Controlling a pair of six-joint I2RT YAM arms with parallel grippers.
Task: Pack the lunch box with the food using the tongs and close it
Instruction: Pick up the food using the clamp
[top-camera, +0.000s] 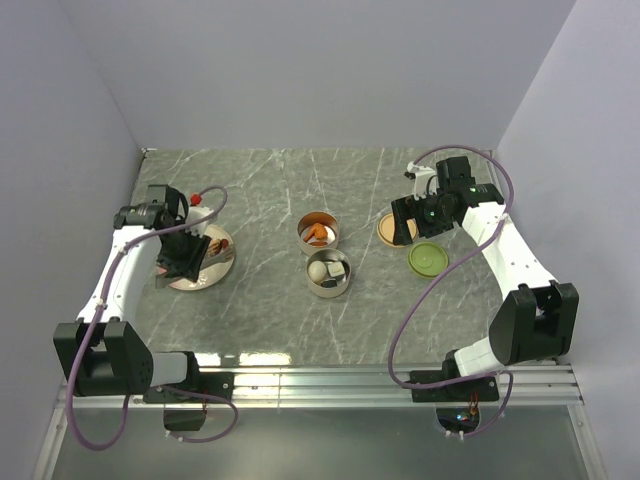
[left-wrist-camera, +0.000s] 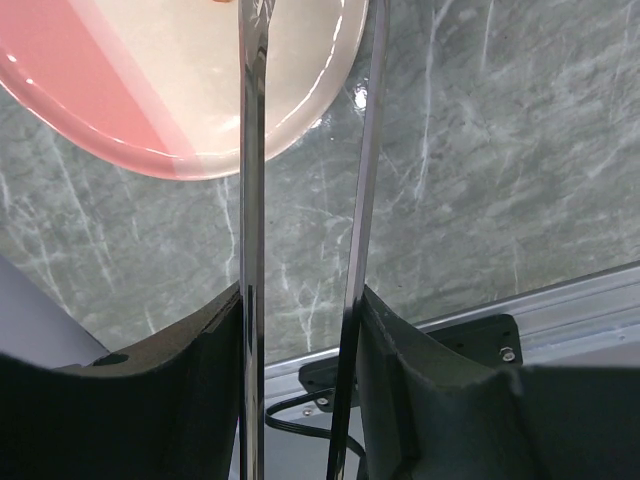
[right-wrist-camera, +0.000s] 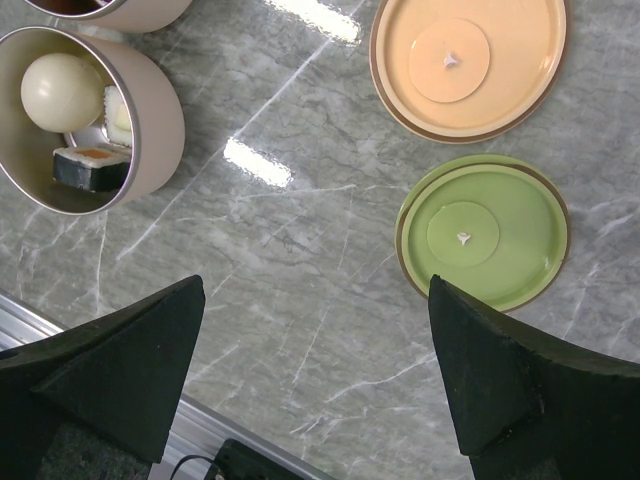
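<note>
Holding the long thin silvery metal tongs (left-wrist-camera: 252, 200) between its two dark fingers, my left gripper (left-wrist-camera: 300, 300) hangs over the wide pink round plate (left-wrist-camera: 60, 70) at the left of the grey marble table (top-camera: 260, 190). Each slim arm of the tongs lies against the inner face of one finger, and the arms stand apart, so I read this as a grip on tongs sprung open.

What matters next is their long axis. It runs straight out from the wrist, across the plate's rim and over its pale middle, with the tips beyond the wrist view. From above, what looks like a small reddish piece of food (top-camera: 216, 246) lies on the plate just beside the gripper, so I judge the tips must come down there.

The far round steel tin (top-camera: 302, 232) with orange-red chunks and the near round steel tin (right-wrist-camera: 160, 130) with the whitish ball sit mid-table, well to the right. My right gripper (right-wrist-camera: 315, 370) hovers wide open and empty by the pale orange lid (right-wrist-camera: 468, 65) and the green lid (right-wrist-camera: 483, 232), and is the nearer arm for those.
</note>
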